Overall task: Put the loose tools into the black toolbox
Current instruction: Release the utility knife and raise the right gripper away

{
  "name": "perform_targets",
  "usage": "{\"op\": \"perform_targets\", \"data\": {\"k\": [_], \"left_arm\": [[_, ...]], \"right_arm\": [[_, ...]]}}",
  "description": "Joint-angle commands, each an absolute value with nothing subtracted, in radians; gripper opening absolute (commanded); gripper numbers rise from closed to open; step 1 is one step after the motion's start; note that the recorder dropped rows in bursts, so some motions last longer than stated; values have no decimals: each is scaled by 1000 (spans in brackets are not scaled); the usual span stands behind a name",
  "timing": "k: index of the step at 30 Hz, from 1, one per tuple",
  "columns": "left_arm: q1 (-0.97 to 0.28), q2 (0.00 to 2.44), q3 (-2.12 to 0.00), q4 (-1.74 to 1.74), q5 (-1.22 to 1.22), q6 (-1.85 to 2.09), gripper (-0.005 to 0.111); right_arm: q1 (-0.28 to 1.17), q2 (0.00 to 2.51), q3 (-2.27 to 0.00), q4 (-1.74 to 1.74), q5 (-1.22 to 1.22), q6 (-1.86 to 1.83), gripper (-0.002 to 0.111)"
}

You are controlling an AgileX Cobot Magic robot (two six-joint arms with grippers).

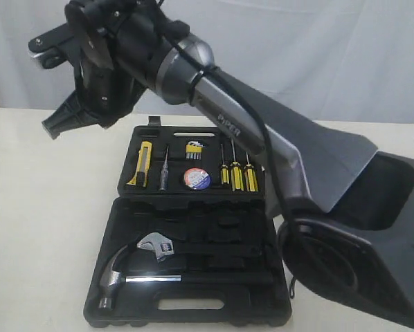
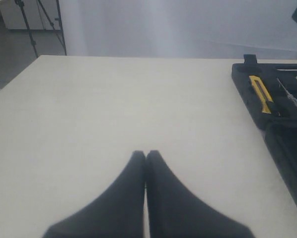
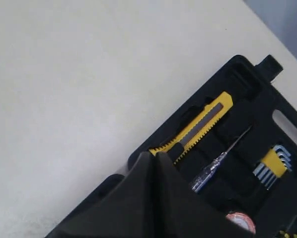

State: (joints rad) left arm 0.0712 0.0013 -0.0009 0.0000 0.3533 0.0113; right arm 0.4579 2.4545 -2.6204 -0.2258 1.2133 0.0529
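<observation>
— Black on black: saw right gripper (image 3: 153, 156) pinched together, empty, raised near knife (image 3: 195, 131) bedded in toolbox (image 1: 269, 311), far half?
— Found left gripper (image 2: 146, 154) together too. Likely needed a straight lift, clear of knife.

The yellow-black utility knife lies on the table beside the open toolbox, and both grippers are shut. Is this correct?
Not fully. The utility knife lies inside the toolbox, in one of its recesses, not on the table; the exterior view shows it. The toolbox is open, and the left gripper and right gripper are shut.
</observation>
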Motion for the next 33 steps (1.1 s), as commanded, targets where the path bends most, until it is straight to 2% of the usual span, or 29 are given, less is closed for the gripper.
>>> {"op": "perform_targets", "data": {"k": [1, 6, 16, 23, 29, 33], "left_arm": [[69, 0, 0, 0, 342, 7, 0], [69, 0, 0, 0, 342, 7, 0], [69, 0, 0, 0, 342, 7, 0], [69, 0, 0, 0, 342, 7, 0], [69, 0, 0, 0, 342, 7, 0], [69, 0, 0, 0, 342, 7, 0]], "right_arm": [[445, 2362, -2546, -229, 1221, 39, 0], [420, 2221, -2362, -231, 1221, 34, 0], [333, 1844, -1766, -281, 1221, -12, 0], [91, 1662, -1479, -250, 1214, -19, 0], [-152, 1648, -1338, -154, 1103, -44, 0], [-256, 1658, -1280, -20, 1036, -186, 0]]}}
